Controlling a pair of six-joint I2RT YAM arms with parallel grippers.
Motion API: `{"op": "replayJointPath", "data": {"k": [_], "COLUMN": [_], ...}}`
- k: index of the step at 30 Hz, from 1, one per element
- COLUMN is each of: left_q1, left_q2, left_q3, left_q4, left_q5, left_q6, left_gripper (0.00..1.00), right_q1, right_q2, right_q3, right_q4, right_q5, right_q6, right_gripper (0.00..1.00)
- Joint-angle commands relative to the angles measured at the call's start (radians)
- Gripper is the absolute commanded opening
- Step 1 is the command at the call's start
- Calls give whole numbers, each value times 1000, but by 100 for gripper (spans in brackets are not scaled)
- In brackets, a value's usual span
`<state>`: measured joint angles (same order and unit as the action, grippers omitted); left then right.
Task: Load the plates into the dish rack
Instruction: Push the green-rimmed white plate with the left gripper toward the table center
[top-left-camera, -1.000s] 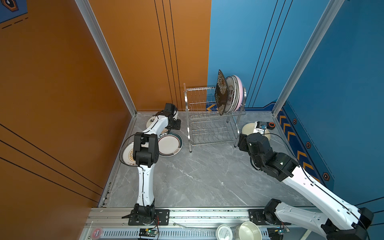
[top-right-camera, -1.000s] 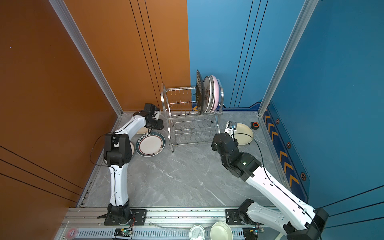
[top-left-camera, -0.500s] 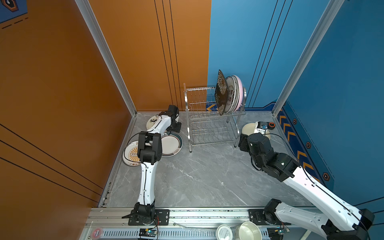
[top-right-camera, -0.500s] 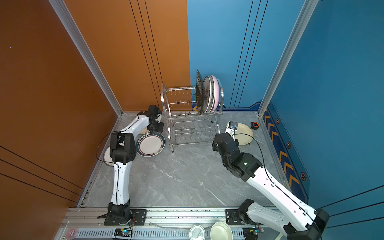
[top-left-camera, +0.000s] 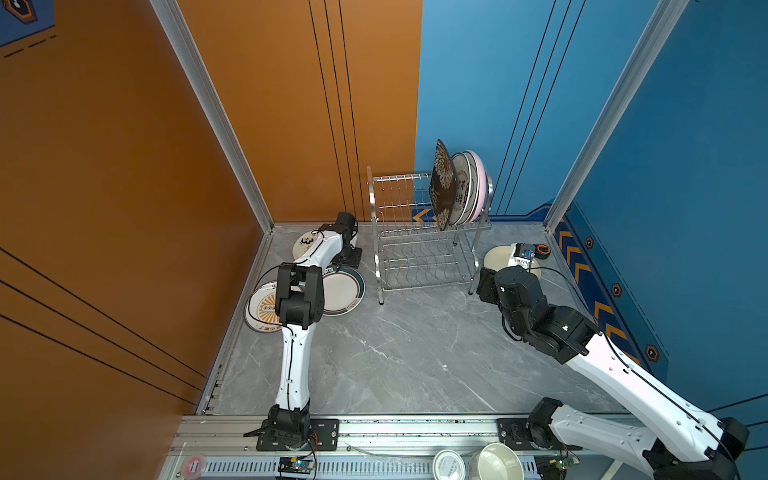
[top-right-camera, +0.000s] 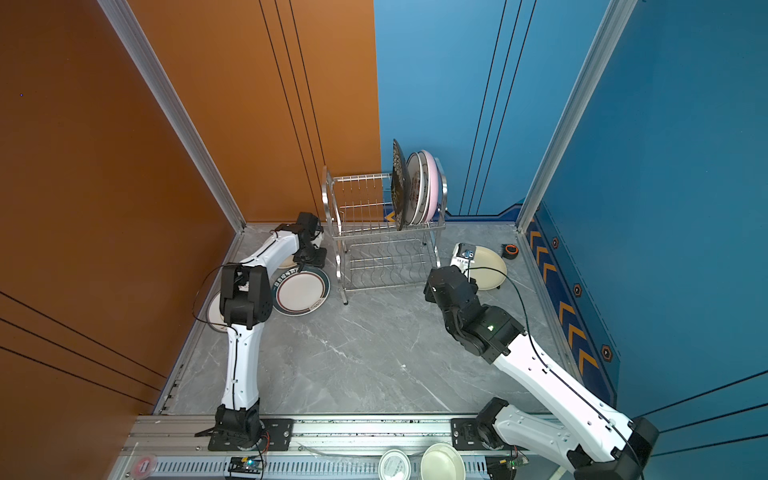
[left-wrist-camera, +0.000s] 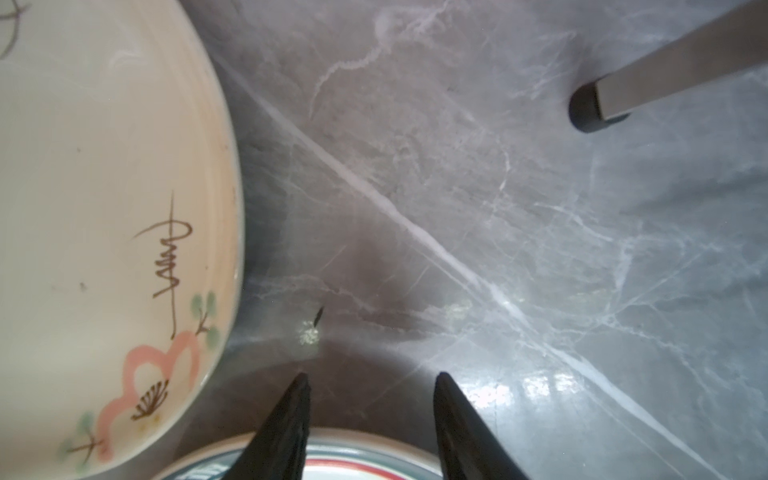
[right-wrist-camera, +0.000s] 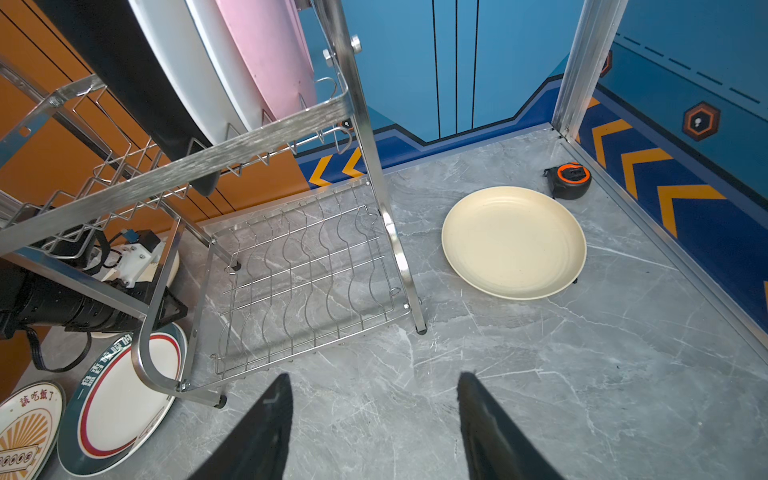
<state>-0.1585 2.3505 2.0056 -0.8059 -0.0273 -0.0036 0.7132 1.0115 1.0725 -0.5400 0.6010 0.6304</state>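
Note:
The dish rack (top-left-camera: 419, 249) holds a black floral plate (top-left-camera: 442, 191), two white plates (top-left-camera: 463, 195) and a pink plate (top-left-camera: 480, 183) upright on its upper tier. Left of it on the floor lie a panda plate (left-wrist-camera: 104, 208), a dark-rimmed plate (top-left-camera: 343, 291) and an orange sunburst plate (top-left-camera: 262, 309). My left gripper (left-wrist-camera: 370, 376) is open just over the dark-rimmed plate's far rim (left-wrist-camera: 365, 453), beside the panda plate, with nothing held. A plain cream plate (right-wrist-camera: 513, 243) lies right of the rack. My right gripper (right-wrist-camera: 374, 380) is open and empty above the floor in front of the rack.
A rack leg (left-wrist-camera: 665, 70) stands close to my left gripper. An orange tape measure (right-wrist-camera: 571, 178) sits behind the cream plate near the blue wall. A cream bowl (top-left-camera: 494, 461) and a tin lid (top-left-camera: 449, 465) rest on the front rail. Walls close in at the left, back and right.
My left arm has swung its elbow slightly to the right, and its gripper has come down a little by the dark-rimmed plate's far rim. The right arm has not moved.

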Motion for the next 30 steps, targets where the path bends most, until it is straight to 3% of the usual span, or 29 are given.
{"op": "replayJointPath", "data": {"k": [1, 9, 16, 23, 30], "left_q1": [-3, -2, 46, 128, 143], "left_q2": [-50, -149, -243, -238, -233], "left_q3": [-64, -200, -212, -227, -304], "left_q4": [-85, -85, -70, -57, -25], "left_q5": [-10, 37, 48, 82, 111], "left_q6": [4, -19, -36, -35, -45], "left_gripper": [49, 49, 66, 76, 74], "right_q1": [-3, 1, 7, 13, 13], "right_q2": [-9, -24, -34, -59, -85], "right_q3": [-19, -39, -49, -71, -85], "right_q4": [-8, -5, -2, -2, -3], "right_q5": [-15, -12, -15, -10, -4], "right_q6": [21, 24, 27, 32, 32], "right_gripper": [64, 64, 64, 64, 64]}}
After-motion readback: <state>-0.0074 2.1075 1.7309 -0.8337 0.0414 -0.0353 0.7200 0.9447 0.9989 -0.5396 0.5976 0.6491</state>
